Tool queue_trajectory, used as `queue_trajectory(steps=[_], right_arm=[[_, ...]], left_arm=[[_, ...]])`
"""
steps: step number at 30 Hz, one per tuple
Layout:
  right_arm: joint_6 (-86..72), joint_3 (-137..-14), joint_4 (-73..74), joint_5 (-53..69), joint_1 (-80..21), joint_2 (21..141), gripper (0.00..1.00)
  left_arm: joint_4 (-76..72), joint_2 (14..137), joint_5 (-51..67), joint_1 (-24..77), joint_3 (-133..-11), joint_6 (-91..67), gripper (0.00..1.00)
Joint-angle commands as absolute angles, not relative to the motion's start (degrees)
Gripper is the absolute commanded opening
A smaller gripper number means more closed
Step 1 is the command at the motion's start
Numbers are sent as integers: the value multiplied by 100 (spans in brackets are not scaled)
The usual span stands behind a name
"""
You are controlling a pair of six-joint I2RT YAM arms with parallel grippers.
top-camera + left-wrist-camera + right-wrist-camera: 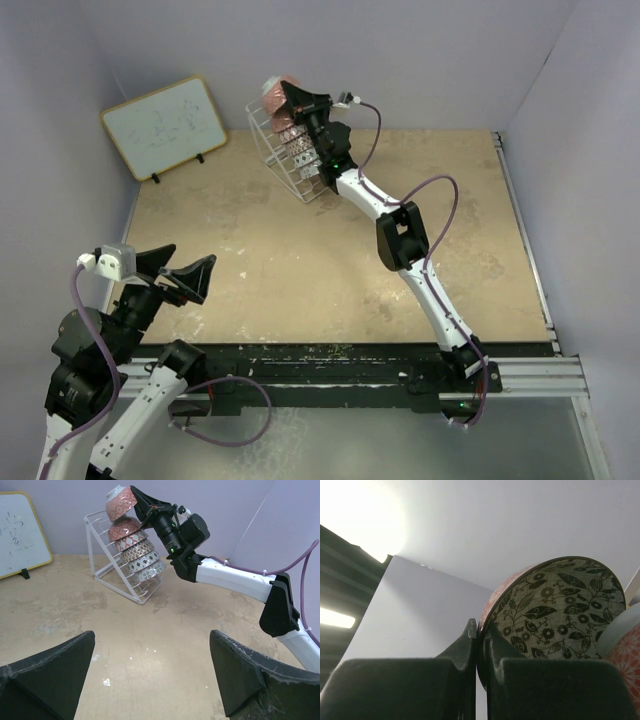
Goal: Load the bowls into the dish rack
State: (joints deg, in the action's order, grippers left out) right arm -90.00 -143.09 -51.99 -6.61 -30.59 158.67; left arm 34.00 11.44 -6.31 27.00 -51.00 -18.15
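Observation:
The white wire dish rack stands at the back of the table, also in the left wrist view. Several patterned bowls sit stacked in it. My right gripper is shut on the rim of a red-patterned bowl with a black floral inside, held at the rack's top, above the other bowls. My left gripper is open and empty, high over the near left of the table; its fingers frame bare tabletop.
A wood-framed whiteboard leans against the back wall left of the rack. The right arm stretches across the table's middle. Pale lavender walls enclose the beige table on the left, back and right.

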Motion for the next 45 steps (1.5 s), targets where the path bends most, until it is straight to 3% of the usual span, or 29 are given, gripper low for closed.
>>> queue_trajectory(steps=[1,27,37,45], right_arm=[[-8864,-14717,-5244,-972,-2915,15813,0],[-8820,-14966,-4865,-1185,-2891,16093,3],[-8880,-14835,-4622,-1324,-2889,15969,27],[-8834,-14439,-4562,-1290,-2883,15635,31]], left_arm=[[3227,1132,-682,2672,-5224,-1679,99],[3122,1138,-707,2680,-5134,-1578,99],[3134,1149,-757,2681,-5184,-1551,99],[3075,1160,-730,2681,-5165,-1588,99]])
